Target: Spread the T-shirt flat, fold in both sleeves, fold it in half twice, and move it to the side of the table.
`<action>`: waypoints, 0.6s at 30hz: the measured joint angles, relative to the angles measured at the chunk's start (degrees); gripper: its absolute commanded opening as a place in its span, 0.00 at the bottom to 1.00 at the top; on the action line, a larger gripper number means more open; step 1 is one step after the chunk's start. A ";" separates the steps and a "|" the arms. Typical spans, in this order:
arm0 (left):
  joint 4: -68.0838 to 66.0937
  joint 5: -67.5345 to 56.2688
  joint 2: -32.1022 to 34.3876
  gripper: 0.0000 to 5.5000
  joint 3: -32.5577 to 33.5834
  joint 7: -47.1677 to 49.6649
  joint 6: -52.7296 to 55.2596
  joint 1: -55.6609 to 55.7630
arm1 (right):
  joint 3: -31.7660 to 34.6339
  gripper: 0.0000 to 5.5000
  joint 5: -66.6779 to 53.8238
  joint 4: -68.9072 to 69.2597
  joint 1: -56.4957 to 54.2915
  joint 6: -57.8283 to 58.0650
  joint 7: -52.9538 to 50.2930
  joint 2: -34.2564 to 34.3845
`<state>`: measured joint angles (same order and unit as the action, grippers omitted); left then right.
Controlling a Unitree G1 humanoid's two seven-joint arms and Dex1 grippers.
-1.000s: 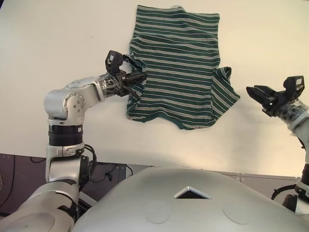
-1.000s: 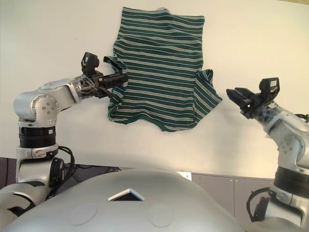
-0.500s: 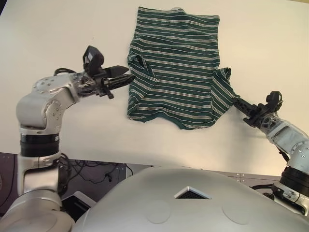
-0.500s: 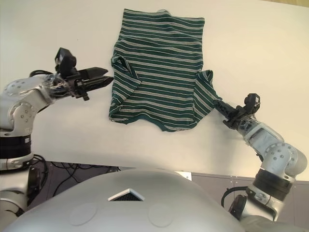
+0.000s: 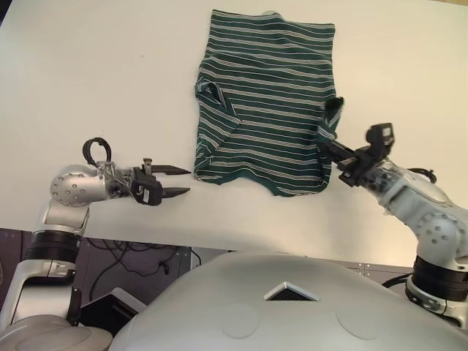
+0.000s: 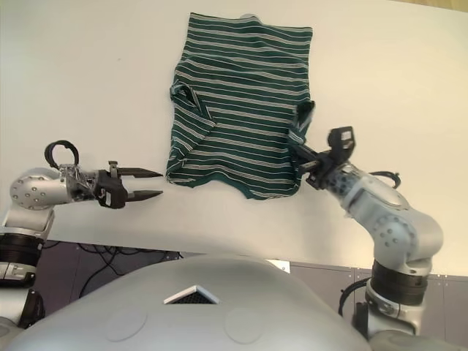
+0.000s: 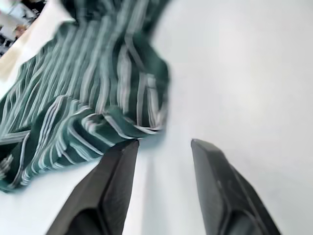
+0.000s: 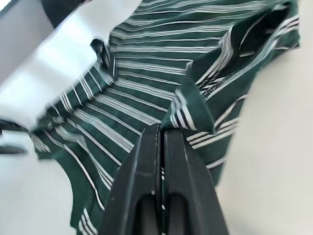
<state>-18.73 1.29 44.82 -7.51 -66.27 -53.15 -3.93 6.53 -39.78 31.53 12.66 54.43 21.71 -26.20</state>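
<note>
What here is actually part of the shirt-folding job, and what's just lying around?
Part of the job: striped T-shirt; right hand, shut on its sleeve; left hand, open beside the shoulder; table.
Just lying about: cables below the table's near edge.

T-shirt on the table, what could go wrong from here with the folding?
1. The right gripper is shut on the right sleeve; it may have pinched the body layer too and drag the T-shirt askew.
2. That sleeve lies bunched, not flat, so later folds could come out lumpy.
3. The open left gripper sits near the lower left corner and could nudge it.
</note>
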 measured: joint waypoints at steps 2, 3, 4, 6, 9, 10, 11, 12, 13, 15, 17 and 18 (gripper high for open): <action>-4.03 3.51 0.12 0.35 -0.74 2.81 -6.27 2.50 | -7.82 0.00 6.61 -0.82 -2.08 -3.83 1.10 -1.83; -5.61 4.86 0.15 0.35 -1.20 4.04 -8.40 3.69 | -10.48 0.04 9.08 -1.94 -3.30 -5.53 1.34 -1.86; -7.53 6.47 0.16 0.35 -1.62 5.78 -10.80 5.14 | -13.26 0.07 11.96 -4.19 -5.31 -7.38 1.33 -1.56; -10.04 8.19 0.15 0.35 -2.50 8.54 -13.40 6.69 | -13.26 0.14 12.40 -7.03 -8.40 -8.02 1.31 -0.59; -11.79 10.07 0.15 0.35 -3.76 11.94 -15.39 7.84 | -9.05 0.24 6.94 -6.91 -9.88 -7.33 3.73 1.08; -12.25 10.90 0.15 0.35 -4.19 13.33 -16.04 8.14 | -6.67 0.26 4.58 -6.19 -9.59 -6.72 5.67 0.52; -12.33 11.42 0.15 0.35 -4.66 14.16 -16.10 8.45 | -5.37 0.27 3.03 -5.46 -9.27 -6.42 7.11 0.19; -12.55 12.07 0.15 0.35 -5.15 15.35 -16.51 8.76 | -4.26 0.27 1.04 -4.02 -8.11 -6.18 10.13 -1.97; -12.87 12.51 0.15 0.35 -5.68 16.33 -16.90 9.02 | -1.99 0.27 -0.23 -2.45 -5.85 -6.34 14.40 -6.15; -13.09 13.66 0.16 0.35 -6.24 18.13 -17.16 9.29 | 0.63 0.27 0.56 -1.92 -1.90 -9.18 21.61 -12.82; -13.26 14.88 0.13 0.35 -6.48 20.12 -17.27 9.30 | 2.17 0.27 7.51 -3.36 4.33 -18.21 29.29 -20.62; -13.28 15.32 0.12 0.35 -6.58 21.14 -17.28 9.23 | 2.09 0.27 11.99 -5.31 6.92 -24.52 32.18 -23.45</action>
<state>-32.00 16.61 44.94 -14.09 -45.12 -70.42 5.30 8.62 -27.79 26.22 19.58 29.91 53.89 -49.65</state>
